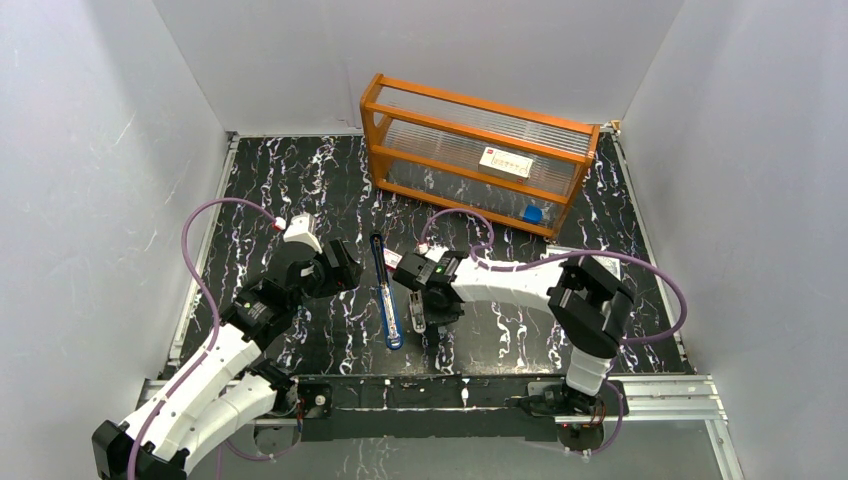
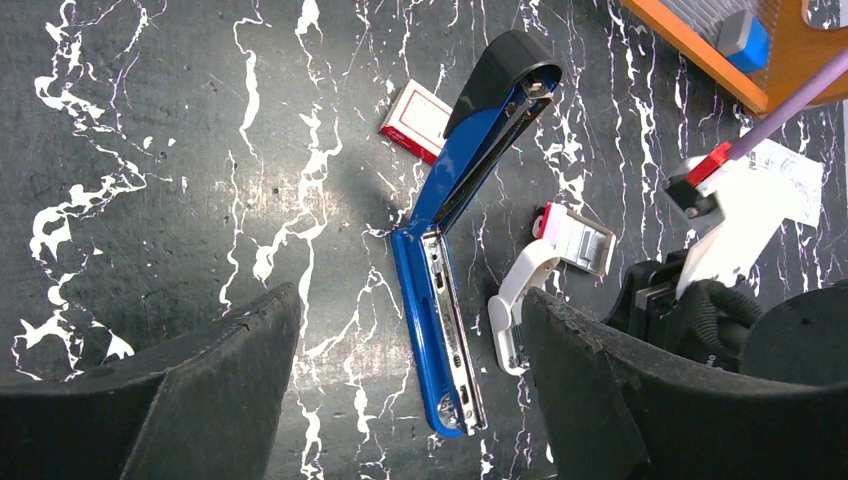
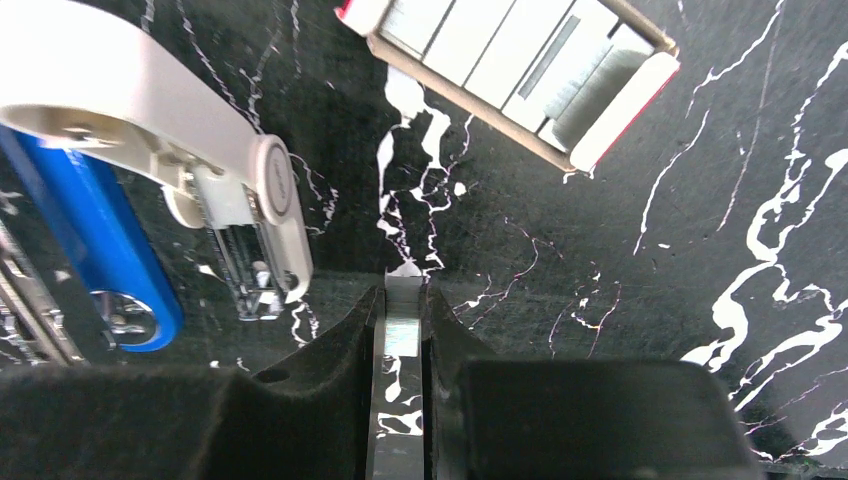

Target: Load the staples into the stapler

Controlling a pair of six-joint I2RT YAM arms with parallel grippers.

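Note:
The blue stapler lies opened flat on the black marbled table, its black end far from me and its metal channel facing up. My left gripper hovers open to the left of the stapler. My right gripper is shut on a silvery strip of staples, just right of the stapler's blue end. The opened red-and-white staple box lies beyond it with more strips inside.
A white rounded staple remover lies between the stapler and the right gripper. A red box sleeve sits right of the stapler's black end. An orange rack stands at the back, with a paper slip in front.

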